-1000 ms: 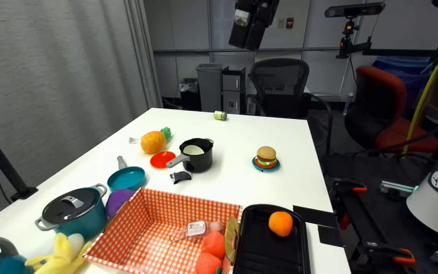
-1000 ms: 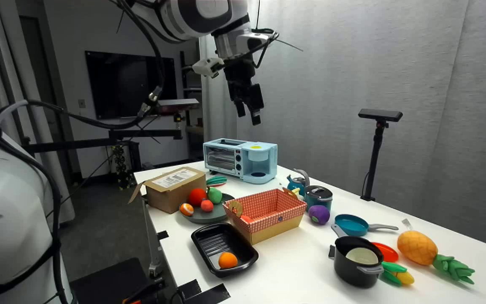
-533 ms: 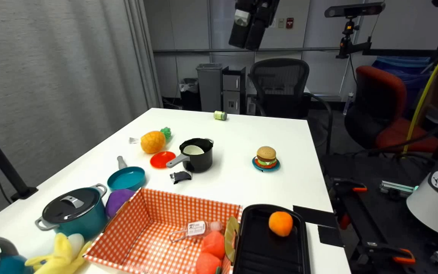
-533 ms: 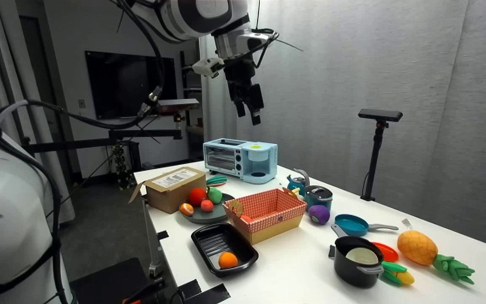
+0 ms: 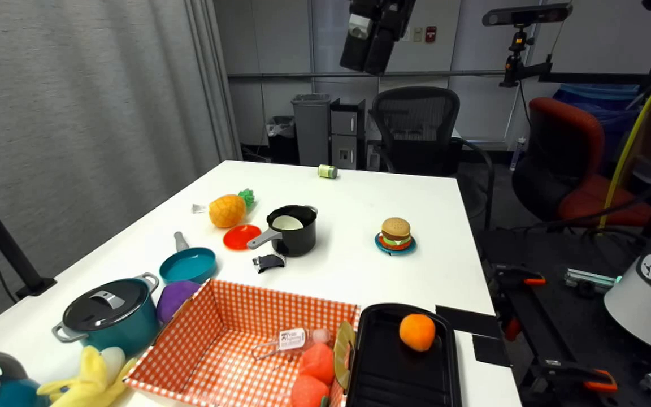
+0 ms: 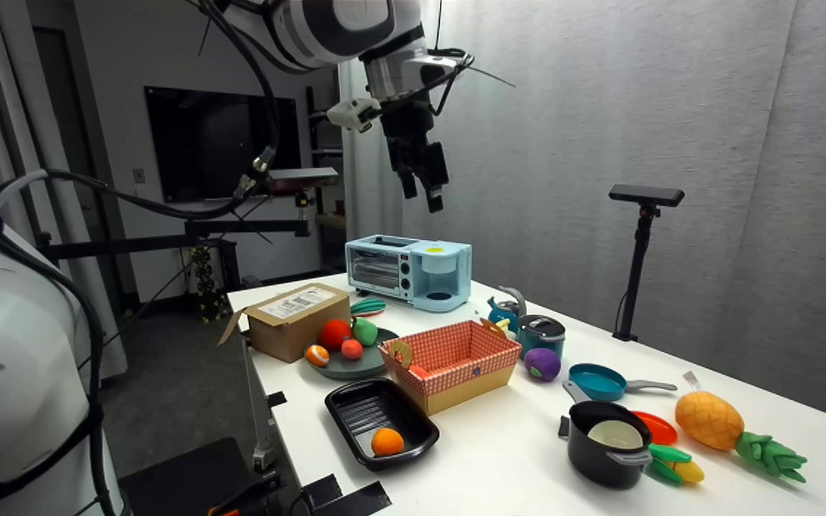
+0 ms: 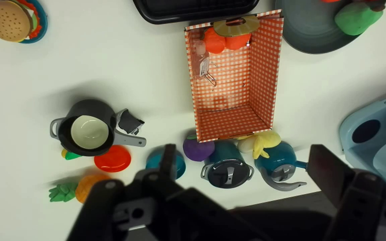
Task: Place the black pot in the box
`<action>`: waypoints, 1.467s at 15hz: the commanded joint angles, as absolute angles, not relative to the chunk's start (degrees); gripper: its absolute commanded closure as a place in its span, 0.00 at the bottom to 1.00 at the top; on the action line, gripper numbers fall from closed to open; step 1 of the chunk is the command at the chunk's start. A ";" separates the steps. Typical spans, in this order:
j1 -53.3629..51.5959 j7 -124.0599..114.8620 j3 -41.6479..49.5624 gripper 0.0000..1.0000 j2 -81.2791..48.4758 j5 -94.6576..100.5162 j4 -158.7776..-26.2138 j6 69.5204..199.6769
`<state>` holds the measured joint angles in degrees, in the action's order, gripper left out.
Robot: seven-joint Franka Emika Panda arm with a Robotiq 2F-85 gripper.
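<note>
Black pot (image 5: 298,241) is upright, rnd, w/ grey hndls (image 5: 264,238), pale inside.

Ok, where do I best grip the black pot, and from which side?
I'd pinch the black pot by its rim, coming straight down, jaws astride the wall on the side away from the red plate and toy corn. It stands upright, open-topped, rim exposed. The long grey handle looks worse: off-centre, with a dark scrap close by.

black pot (image 5: 301,241): smooth, low sheen | box (image 7: 265,70): papery | black tray (image 6: 373,408): glossy | curtain (image 5: 88,124): matt, rough cloth
</note>
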<state>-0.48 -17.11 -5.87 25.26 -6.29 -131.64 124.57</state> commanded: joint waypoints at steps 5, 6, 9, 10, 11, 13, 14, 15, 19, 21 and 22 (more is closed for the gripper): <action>-0.57 -17.15 -5.77 0.00 25.24 -6.23 -131.54 124.45; -0.57 -17.15 -5.77 0.00 25.24 -6.23 -131.54 124.45; -0.57 -17.15 -5.77 0.00 25.24 -6.23 -131.54 124.45; -0.57 -17.15 -5.77 0.00 25.24 -6.23 -131.54 124.45; -0.57 -17.15 -5.77 0.00 25.24 -6.23 -131.54 124.45; -0.57 -17.15 -5.77 0.00 25.24 -6.23 -131.54 124.45; -0.56 -16.89 -5.66 0.00 25.13 -6.23 -131.77 124.63; -0.49 -16.69 -5.59 0.00 24.88 -6.07 -132.00 124.64; 0.20 -15.61 -4.45 0.00 22.59 -5.51 -133.32 125.63; 0.59 -15.45 -3.94 0.00 20.92 -4.85 -133.70 125.99; 0.75 -15.20 -3.63 0.00 20.00 -4.57 -133.93 126.25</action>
